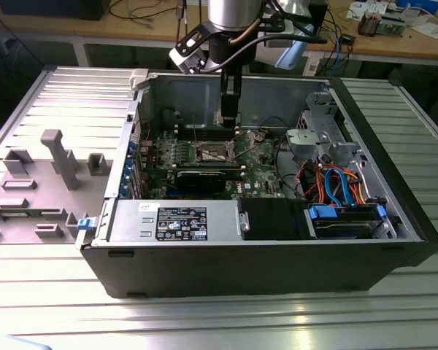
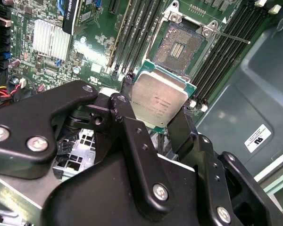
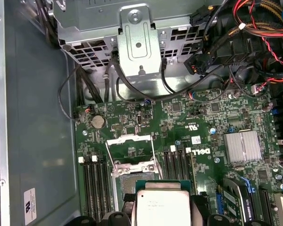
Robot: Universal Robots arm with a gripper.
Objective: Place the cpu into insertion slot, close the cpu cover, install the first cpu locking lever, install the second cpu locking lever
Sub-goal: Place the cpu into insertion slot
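Your jaws are pinching the cpu by two opposite edges, chip flat and clear above the board. In the exterior view, the insertion slot lies bare at about six o'clock from the jaws, close by; the chip is not yet seated.

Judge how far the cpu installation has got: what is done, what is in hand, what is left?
Done: nothing is seated; the insertion slot lies bare, with the cpu cover raised and a locking lever swung out. In hand: the hand grips the cpu by its edges, held clear of the slot. Left: seating the cpu, closing the cover, fastening both levers.
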